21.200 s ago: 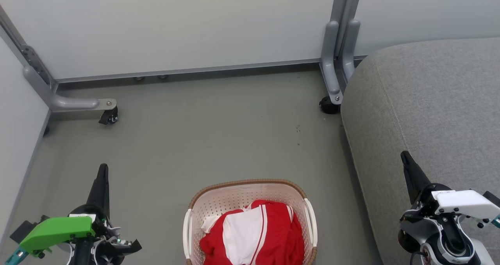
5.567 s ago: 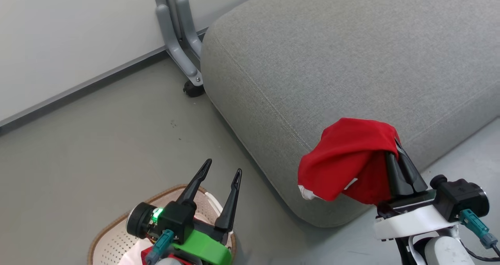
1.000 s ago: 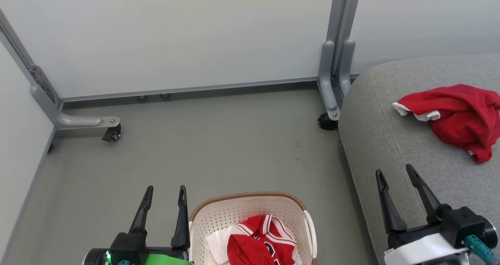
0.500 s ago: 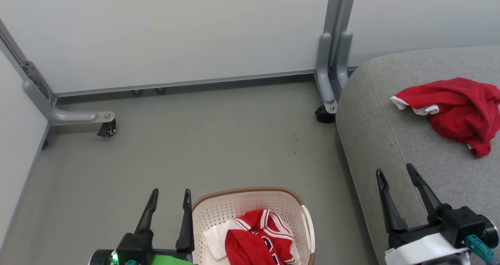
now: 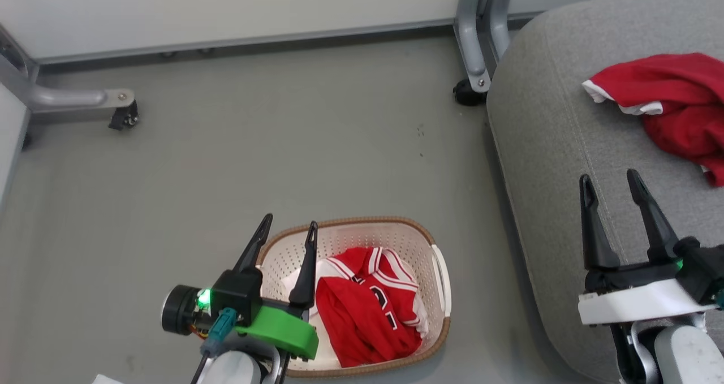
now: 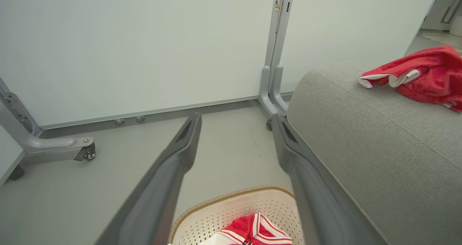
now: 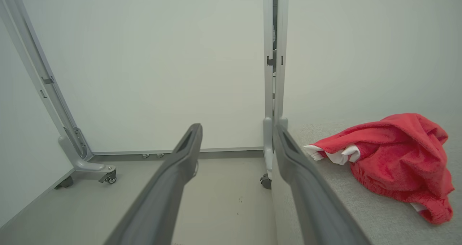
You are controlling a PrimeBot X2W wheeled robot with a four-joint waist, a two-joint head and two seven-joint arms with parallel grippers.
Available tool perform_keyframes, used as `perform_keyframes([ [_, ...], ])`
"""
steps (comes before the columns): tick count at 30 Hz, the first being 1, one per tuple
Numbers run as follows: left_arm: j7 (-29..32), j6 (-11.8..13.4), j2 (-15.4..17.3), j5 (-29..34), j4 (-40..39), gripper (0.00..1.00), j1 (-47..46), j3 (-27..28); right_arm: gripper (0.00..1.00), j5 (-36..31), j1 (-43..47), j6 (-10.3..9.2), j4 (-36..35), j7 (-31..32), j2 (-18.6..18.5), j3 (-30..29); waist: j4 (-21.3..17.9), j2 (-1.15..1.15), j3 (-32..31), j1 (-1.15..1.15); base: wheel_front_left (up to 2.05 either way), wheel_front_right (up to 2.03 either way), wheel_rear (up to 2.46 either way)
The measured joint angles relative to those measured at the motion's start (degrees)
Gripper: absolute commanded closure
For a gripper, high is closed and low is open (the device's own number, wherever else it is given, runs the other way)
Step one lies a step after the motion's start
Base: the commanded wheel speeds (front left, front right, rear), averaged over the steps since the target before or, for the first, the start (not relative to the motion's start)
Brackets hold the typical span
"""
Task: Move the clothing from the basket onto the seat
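2 clothing items: 1 jersey (image 5: pixel 367 302) in the basket (image 5: pixel 362 221), 1 red garment (image 5: pixel 673 90) on the seat (image 5: pixel 554 146). left gripper (image 5: pixel 289 221) above basket rim, right gripper (image 5: pixel 608 175) above seat edge. both jaws open, empty.

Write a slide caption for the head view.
Open left gripper by basket with jersey inside; open right gripper near seat, one garment there.

The right gripper (image 7: pixel 237 129), fingers parted and empty, stands at bottom centre; a crumpled red garment (image 7: pixel 397 165) lies on the grey seat (image 7: pixel 375 210), lower right.
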Motion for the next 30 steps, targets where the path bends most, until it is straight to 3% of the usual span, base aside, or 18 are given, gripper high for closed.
perform_keyframes([
  [18, 0.02, -5.43, -0.09, 5.02, 26.75, 0.0, -29.43, -8.42, 0.0, 2.57, -17.3, 0.0, -6.08, 0.0, -0.77, -5.91, -2.55, 0.0, 24.85, 0.01, 0.0, 0.0, 0.0],
  [30, 0.02, -7.16, 0.07, 9.77, 41.3, 0.0, -41.64, -16.99, 0.0, 3.05, -23.76, 0.0, -10.26, 0.0, -0.15, -7.05, -5.49, 0.0, 39.51, 0.01, 0.0, 0.0, 0.0],
])
